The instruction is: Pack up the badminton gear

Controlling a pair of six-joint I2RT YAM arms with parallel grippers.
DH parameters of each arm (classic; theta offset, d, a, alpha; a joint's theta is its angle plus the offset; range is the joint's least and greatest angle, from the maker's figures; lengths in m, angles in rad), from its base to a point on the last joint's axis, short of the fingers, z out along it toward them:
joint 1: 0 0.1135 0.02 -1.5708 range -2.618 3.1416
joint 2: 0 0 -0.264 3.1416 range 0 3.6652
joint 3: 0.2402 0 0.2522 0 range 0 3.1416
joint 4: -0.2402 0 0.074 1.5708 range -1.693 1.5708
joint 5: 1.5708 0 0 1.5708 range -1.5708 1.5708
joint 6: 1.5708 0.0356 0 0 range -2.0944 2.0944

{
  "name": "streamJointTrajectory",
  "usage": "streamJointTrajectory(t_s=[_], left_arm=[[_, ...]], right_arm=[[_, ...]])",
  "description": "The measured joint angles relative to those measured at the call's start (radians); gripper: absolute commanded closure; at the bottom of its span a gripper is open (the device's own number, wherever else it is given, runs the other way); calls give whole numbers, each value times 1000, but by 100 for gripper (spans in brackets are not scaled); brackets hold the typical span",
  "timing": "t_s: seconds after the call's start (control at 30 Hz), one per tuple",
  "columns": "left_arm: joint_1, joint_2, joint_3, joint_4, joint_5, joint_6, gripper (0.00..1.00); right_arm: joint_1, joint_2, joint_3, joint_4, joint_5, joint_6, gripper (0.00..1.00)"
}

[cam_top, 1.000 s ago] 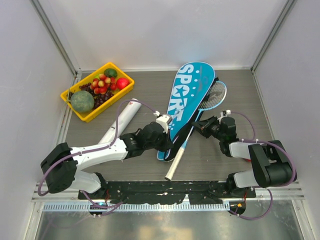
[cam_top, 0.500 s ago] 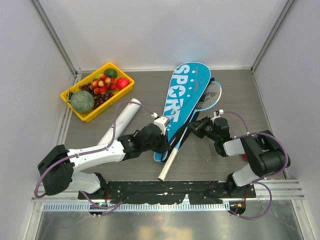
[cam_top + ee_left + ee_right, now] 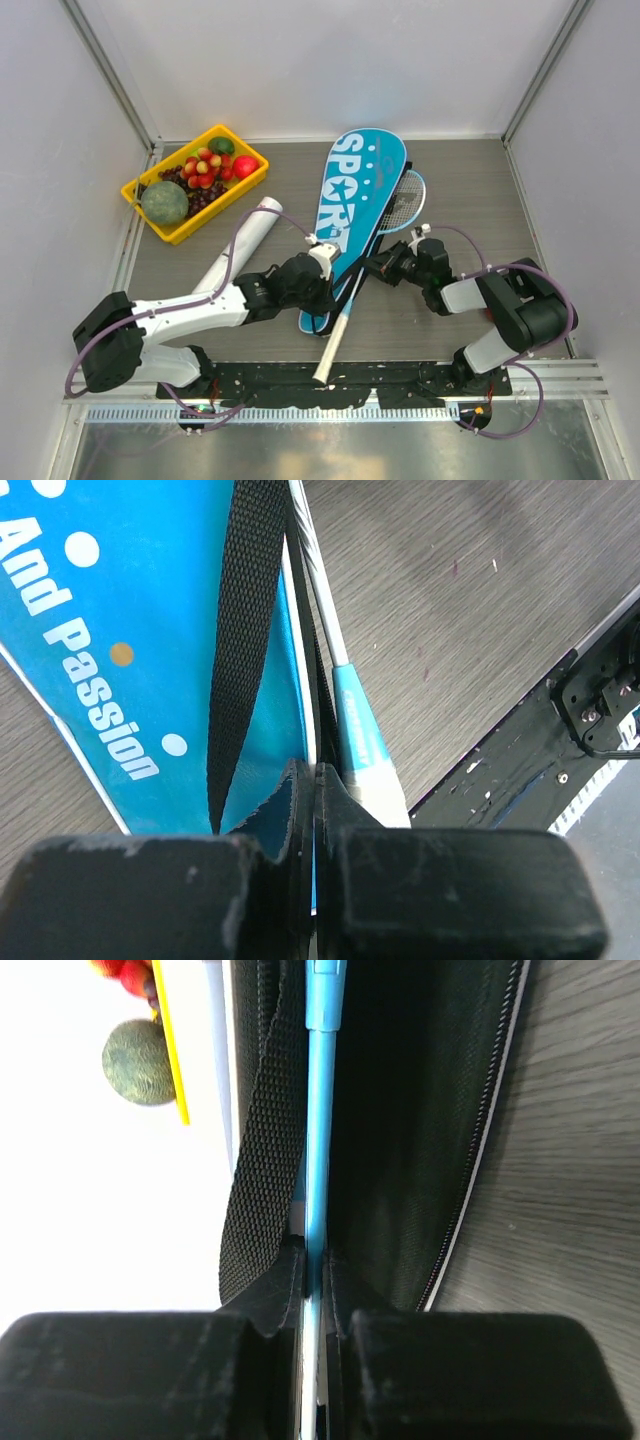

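Observation:
The blue "SPORT" racket bag (image 3: 355,195) lies slanted in the middle of the table. A racket's strung head (image 3: 406,205) sticks out of its right side and the white handle (image 3: 332,350) out of its near end. My left gripper (image 3: 330,283) (image 3: 313,770) is shut on the bag's blue edge (image 3: 120,660), beside the black strap (image 3: 245,630) and the racket shaft (image 3: 318,590). My right gripper (image 3: 372,267) (image 3: 315,1245) is shut on the racket's thin light-blue shaft, with the black lining (image 3: 400,1110) beside it. The white tube (image 3: 240,248) lies to the left.
A yellow tray (image 3: 225,210) of fruit with a green melon (image 3: 165,202) stands at the back left. The melon (image 3: 140,1060) also shows in the right wrist view. The black mounting rail (image 3: 300,380) runs along the near edge, just past the racket handle's end.
Both grippers have carried the bag and racket to the left and a little nearer. The bag's wide end swung left, and the handle's end now reaches the rail.

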Motion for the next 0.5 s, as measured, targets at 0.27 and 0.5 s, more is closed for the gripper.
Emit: streamJointTrajectory(t_s=[0.27,0.5], left_arm=[[0,-94,-25,-40,-27,43,100],[-1,-108,-14,-76,-32,99,100]], right_arm=[[34,-53,-8,-99,-135,-53,95],[62,-159,-61,-172,-208,-88,95]])
